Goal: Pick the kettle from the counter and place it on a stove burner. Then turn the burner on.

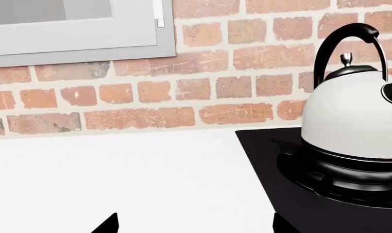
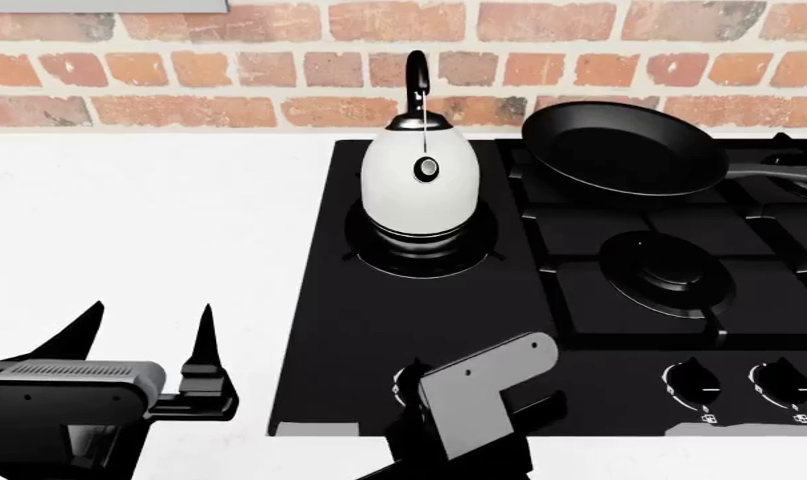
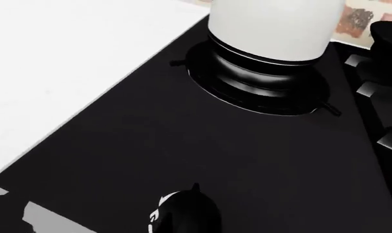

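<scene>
The white kettle (image 2: 421, 180) with its black arched handle stands upright on the wide round stove burner (image 2: 423, 250) at the cooktop's left. It also shows in the left wrist view as kettle (image 1: 351, 116) on burner (image 1: 338, 174), with no gripper touching it. My left gripper (image 2: 147, 335) hangs open over the white counter (image 2: 136, 220), empty, left of the cooktop. My right gripper (image 2: 417, 390) is at the front left knob (image 3: 182, 213). Its fingers are hidden, so any hold on the knob cannot be told.
A black frying pan (image 2: 623, 150) rests on the back burners right of the kettle. A smaller burner (image 2: 663, 262) lies under square grates. Two more knobs (image 2: 690, 380) sit along the front right edge. A brick wall (image 2: 243, 60) backs the counter.
</scene>
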Tool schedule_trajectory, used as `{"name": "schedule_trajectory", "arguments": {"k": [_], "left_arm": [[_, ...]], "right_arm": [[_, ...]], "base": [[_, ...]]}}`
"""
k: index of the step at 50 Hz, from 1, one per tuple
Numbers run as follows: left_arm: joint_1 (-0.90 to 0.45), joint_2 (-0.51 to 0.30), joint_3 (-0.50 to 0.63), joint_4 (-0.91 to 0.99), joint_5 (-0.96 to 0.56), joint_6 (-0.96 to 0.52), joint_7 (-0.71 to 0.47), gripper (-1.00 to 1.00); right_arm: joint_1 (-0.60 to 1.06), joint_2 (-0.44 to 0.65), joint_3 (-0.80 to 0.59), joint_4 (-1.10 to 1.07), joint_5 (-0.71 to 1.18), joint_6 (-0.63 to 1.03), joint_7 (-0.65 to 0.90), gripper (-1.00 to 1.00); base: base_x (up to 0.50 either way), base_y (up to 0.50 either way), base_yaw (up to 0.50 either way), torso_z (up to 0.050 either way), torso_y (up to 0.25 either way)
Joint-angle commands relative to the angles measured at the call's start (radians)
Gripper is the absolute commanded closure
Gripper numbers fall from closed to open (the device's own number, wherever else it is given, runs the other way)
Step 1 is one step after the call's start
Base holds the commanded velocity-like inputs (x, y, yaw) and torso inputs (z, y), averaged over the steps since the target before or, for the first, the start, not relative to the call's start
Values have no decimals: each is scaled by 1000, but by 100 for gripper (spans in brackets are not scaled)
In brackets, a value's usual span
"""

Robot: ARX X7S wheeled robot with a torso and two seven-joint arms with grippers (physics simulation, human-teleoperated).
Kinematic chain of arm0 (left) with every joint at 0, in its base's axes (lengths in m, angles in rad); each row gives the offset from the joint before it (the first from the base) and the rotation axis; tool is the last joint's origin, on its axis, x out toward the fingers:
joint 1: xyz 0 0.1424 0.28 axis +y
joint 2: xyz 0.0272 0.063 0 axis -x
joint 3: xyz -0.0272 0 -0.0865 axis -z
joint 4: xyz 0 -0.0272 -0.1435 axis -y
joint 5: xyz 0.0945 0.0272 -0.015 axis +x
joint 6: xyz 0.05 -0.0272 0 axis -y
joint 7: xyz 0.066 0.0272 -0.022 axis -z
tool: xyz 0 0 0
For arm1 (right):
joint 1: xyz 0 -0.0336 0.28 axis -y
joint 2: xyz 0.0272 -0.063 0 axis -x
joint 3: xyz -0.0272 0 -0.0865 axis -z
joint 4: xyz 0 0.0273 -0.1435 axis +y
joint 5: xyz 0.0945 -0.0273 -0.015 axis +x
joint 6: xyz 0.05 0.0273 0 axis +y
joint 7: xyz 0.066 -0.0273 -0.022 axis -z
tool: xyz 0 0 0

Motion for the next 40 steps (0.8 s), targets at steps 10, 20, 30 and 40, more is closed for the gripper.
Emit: {"name": "schedule_trajectory", "arguments": {"k": [10, 20, 30, 40], "left_arm": [[3, 4, 4, -11, 3, 14, 4, -100], [-4, 1, 2, -4, -7, 5, -2, -100], [0, 1, 5, -6, -2, 10, -1, -100], [1, 5, 9, -14, 2, 17, 0, -100]], "right_arm": [[-23, 27, 38, 51, 68, -88, -175, 100], [4, 88, 63, 89, 49, -102, -326, 100], [66, 123, 43, 97, 24, -50, -414, 100], [114, 188, -15, 56, -68, 0, -608, 100]], "base": [[0, 0, 0, 0, 0], [0, 0, 0, 0, 0], [0, 0, 0, 0, 0], [0, 0, 0, 0, 0]]}}
